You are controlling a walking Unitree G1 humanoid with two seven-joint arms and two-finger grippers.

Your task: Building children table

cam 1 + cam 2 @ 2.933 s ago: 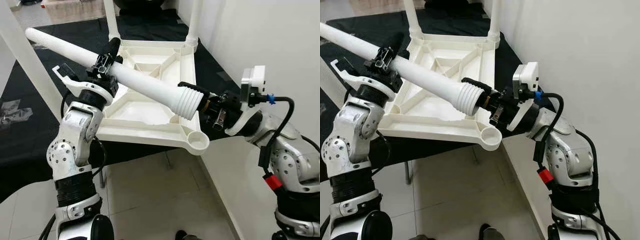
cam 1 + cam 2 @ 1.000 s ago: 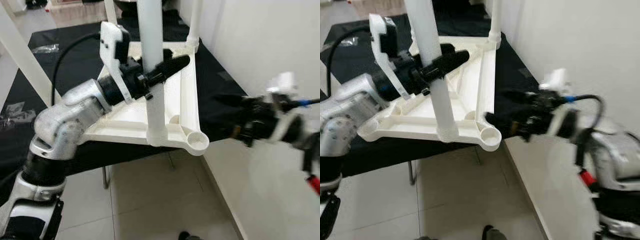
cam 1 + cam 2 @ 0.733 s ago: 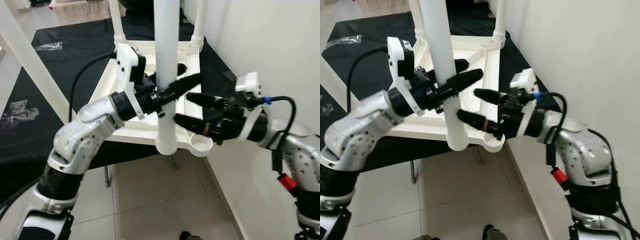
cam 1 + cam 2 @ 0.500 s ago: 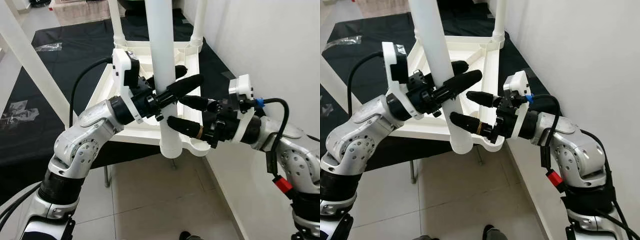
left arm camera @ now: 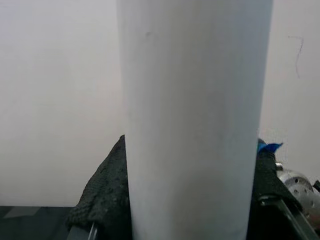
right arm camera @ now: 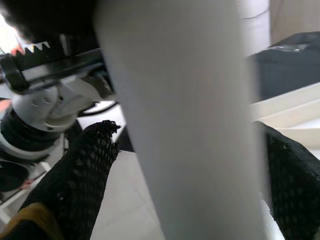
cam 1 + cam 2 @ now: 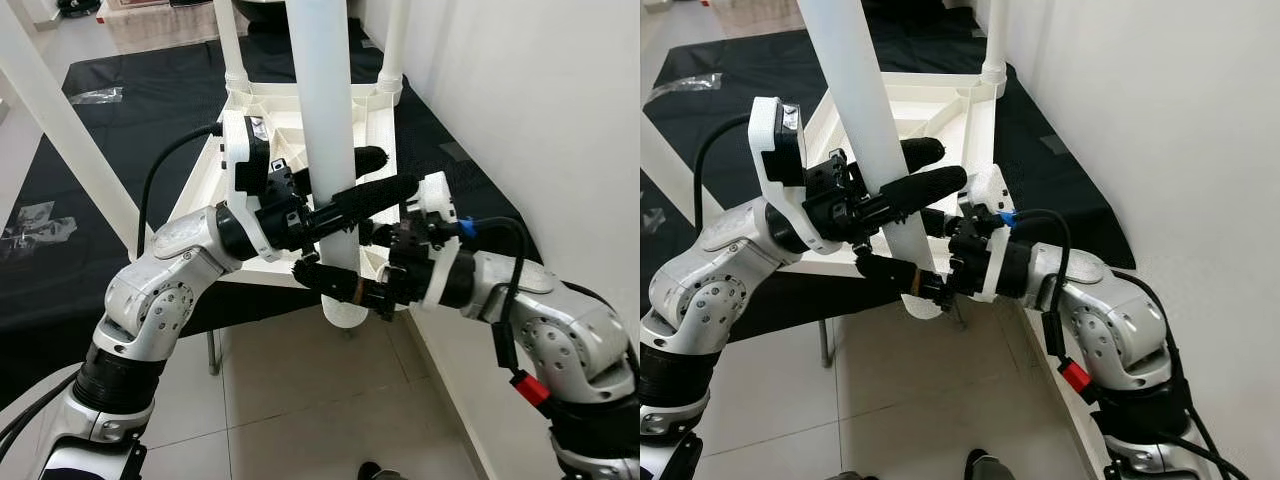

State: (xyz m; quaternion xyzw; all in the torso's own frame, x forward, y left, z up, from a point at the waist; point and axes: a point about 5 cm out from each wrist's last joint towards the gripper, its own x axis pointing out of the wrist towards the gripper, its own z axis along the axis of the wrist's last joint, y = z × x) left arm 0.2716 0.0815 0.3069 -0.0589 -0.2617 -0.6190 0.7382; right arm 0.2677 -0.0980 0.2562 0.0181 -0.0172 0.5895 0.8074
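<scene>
Evidently you were seating the white leg (image 7: 322, 130): upright in front of the upturned tabletop's (image 7: 262, 230) near edge; left gripper (image 7: 352, 195) clenched on it; right gripper (image 7: 340, 265) straddled it, fingers apart; next, line up and press down.

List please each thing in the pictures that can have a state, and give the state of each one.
Table leg: upright, its lower end out past the tabletop's near edge; not seated.
Tabletop: upside down on the black surface, two legs already standing at its far corners.
Left gripper: shut on the table leg, above the other.
Right gripper: fingers on both sides of the table leg near its lower end; grip cannot be told.
</scene>
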